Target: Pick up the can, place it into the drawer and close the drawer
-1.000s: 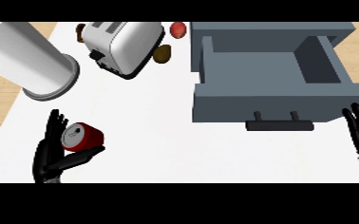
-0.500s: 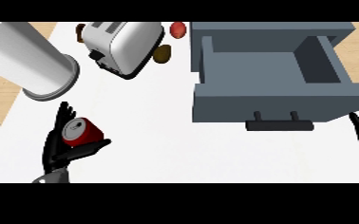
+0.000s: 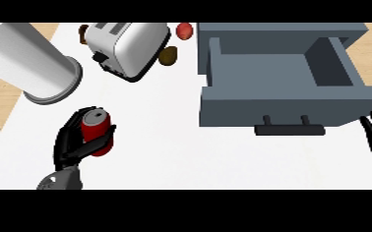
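- The can (image 3: 94, 131), red with a grey top, sits in the lower left of the frame, its long axis running roughly up and down the picture with the top tilted slightly toward the upper edge.
- The left hand (image 3: 76, 143) has it in its grasp: black fingers curl round the can's left side and a thumb crosses its lower body.
- No brand, label or writing can be read on the can.
- The drawer (image 3: 280, 83), grey and pulled open, lies to the right and slightly above the can, well apart, its handle (image 3: 288, 128) facing the lower edge.
- Judging from this, the coming move is a carry rightward across the white desk (image 3: 174, 152).
- The right hand (image 3: 365, 132) shows only as a dark sliver at the right edge; whether it is open I cannot tell.
- A toaster (image 3: 129, 46) and a large white cylinder (image 3: 36, 64) stand in the upper left.
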